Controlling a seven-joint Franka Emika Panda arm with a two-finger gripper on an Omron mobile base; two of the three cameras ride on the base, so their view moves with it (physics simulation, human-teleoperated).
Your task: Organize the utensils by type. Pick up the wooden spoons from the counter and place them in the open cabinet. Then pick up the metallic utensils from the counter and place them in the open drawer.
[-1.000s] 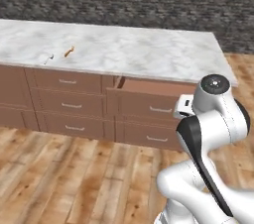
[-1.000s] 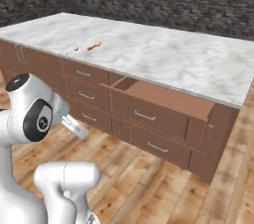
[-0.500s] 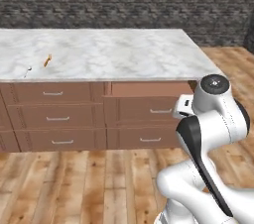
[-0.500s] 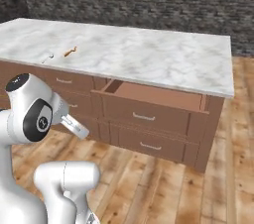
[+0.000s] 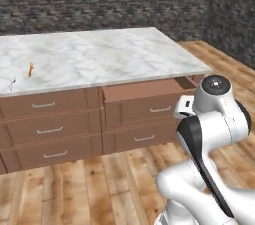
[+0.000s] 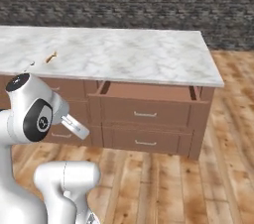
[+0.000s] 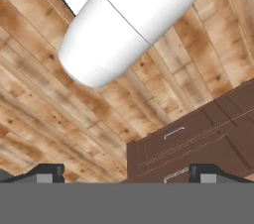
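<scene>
On the counter (image 5: 109, 55), near its left end, lie a slim orange-brown wooden spoon and a small silvery spoon (image 5: 12, 80). The right base view shows the same two spoons on the counter (image 6: 139, 54). Below the marble top the open drawer (image 5: 149, 90) is pulled out, and its inside (image 6: 149, 91) looks bare. My gripper (image 7: 126, 173) is open and holds nothing. It hangs low by my own arm, far from the utensils, and faces the floor and cupboard fronts. The open cabinet is out of view.
Closed drawer fronts (image 5: 47, 132) with silver handles run under the counter. Wooden plank floor (image 6: 163, 188) lies between me and the cupboards (image 7: 198, 134). A dark stone wall (image 5: 99, 0) stands behind. The counter's right end (image 6: 213, 69) borders bare floor.
The whole scene has shifted in both base views, so the base has moved. The open drawer now sits nearer the middle and the utensils further left. The gripper stays open.
</scene>
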